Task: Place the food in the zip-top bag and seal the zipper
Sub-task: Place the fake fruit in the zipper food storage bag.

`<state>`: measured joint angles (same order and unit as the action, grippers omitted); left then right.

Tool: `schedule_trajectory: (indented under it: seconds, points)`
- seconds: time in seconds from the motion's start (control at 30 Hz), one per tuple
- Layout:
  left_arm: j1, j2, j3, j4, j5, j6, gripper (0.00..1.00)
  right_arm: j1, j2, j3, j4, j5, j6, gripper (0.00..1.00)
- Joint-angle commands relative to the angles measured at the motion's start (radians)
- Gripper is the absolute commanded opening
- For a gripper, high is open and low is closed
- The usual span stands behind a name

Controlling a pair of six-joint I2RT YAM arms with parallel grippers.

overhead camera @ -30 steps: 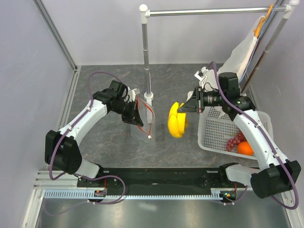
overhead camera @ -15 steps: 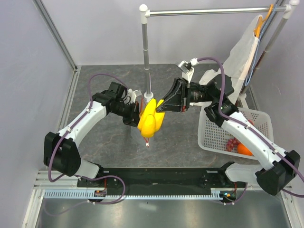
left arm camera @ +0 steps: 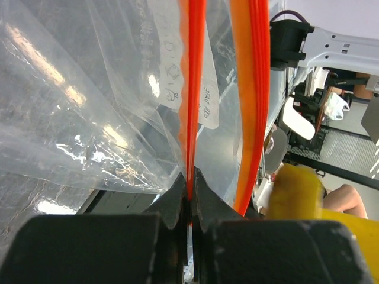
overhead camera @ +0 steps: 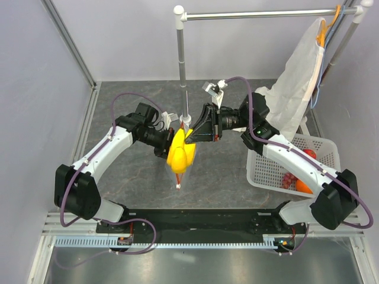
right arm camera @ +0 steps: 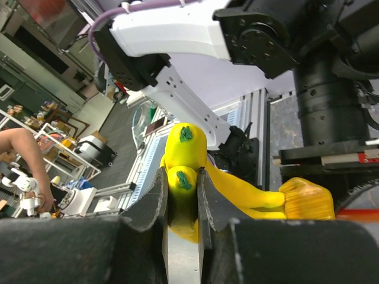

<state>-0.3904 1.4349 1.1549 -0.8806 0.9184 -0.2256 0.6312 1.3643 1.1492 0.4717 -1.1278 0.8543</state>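
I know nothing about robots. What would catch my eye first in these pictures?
First, the bright yellow banana at the table's middle, pinched in the right end effector right by the clear zip-top bag. Next, the bag's red zipper, clamped in the left end effector. At the right, a white mesh basket holds grapes and an orange.

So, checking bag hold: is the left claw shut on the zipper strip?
Yes, the left claw clamps one red zipper strip.

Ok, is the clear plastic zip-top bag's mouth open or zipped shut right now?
Open: the clear plastic zip-top bag's two red zipper strips stand apart, and the left gripper pinches only one of them.
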Motion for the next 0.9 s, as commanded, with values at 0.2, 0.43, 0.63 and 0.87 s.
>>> schedule_trajectory:
  seconds: [0.2,0.43,0.63,0.87]
  points:
    - [-0.002,-0.039,0.011,-0.049,0.06,0.068,0.02,-0.018,-0.007,0.01,-0.307,0.059,-0.36,0.0]
    - [-0.002,-0.024,0.017,-0.089,0.148,0.101,0.02,-0.025,-0.011,0.038,-0.383,0.128,-0.555,0.0]
    - [-0.004,-0.011,0.026,-0.121,0.261,0.155,0.02,-0.021,0.01,0.0,-0.291,0.071,-0.587,0.0]
    - [-0.004,-0.013,0.022,-0.136,0.292,0.173,0.02,0.018,-0.028,-0.046,-0.335,0.164,-0.791,0.0]
